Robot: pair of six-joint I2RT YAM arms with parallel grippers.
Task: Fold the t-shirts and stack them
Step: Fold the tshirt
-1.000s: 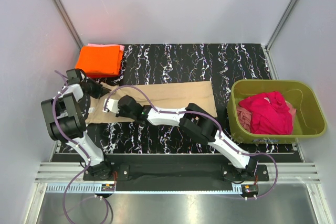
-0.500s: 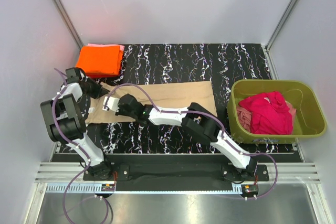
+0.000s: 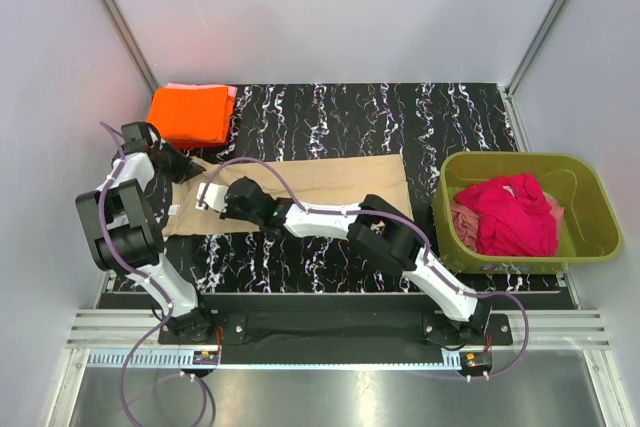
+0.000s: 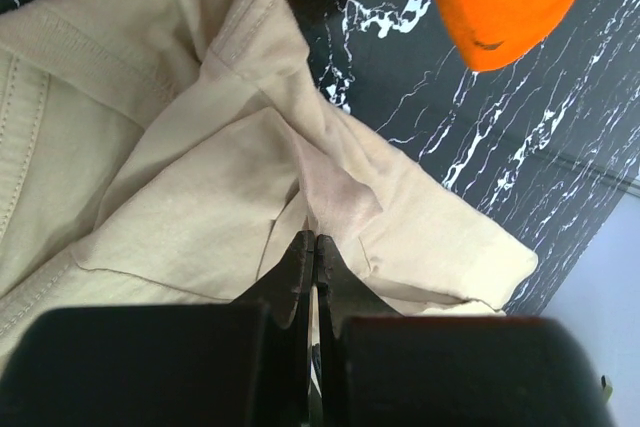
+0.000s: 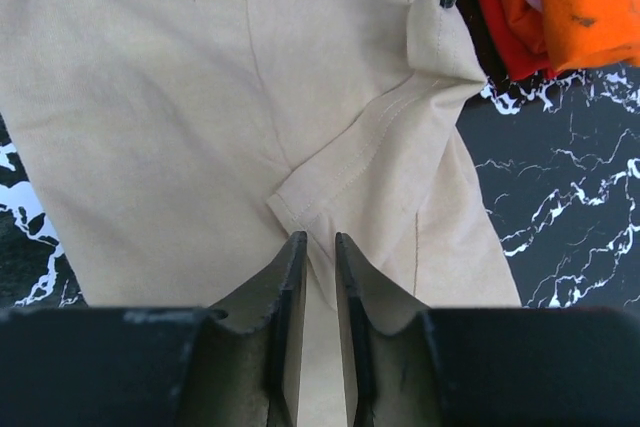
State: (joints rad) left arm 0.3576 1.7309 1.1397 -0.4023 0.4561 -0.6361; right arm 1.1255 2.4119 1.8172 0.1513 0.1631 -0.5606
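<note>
My left gripper [image 4: 313, 240] is clamped on a sleeve fold of the tan t-shirt [image 3: 335, 175] just beside the orange t-shirt [image 3: 188, 115]; my right gripper [image 5: 318, 247], jaws narrowly parted, hangs slightly farther off; the tan cloth's long axis runs away from the orange one.

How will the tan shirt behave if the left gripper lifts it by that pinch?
Probably floppy: the tan t-shirt bunches into creases where the left gripper pinches it. It looks thin and light, so the rest would likely sag and drag rather than lift flat.
</note>
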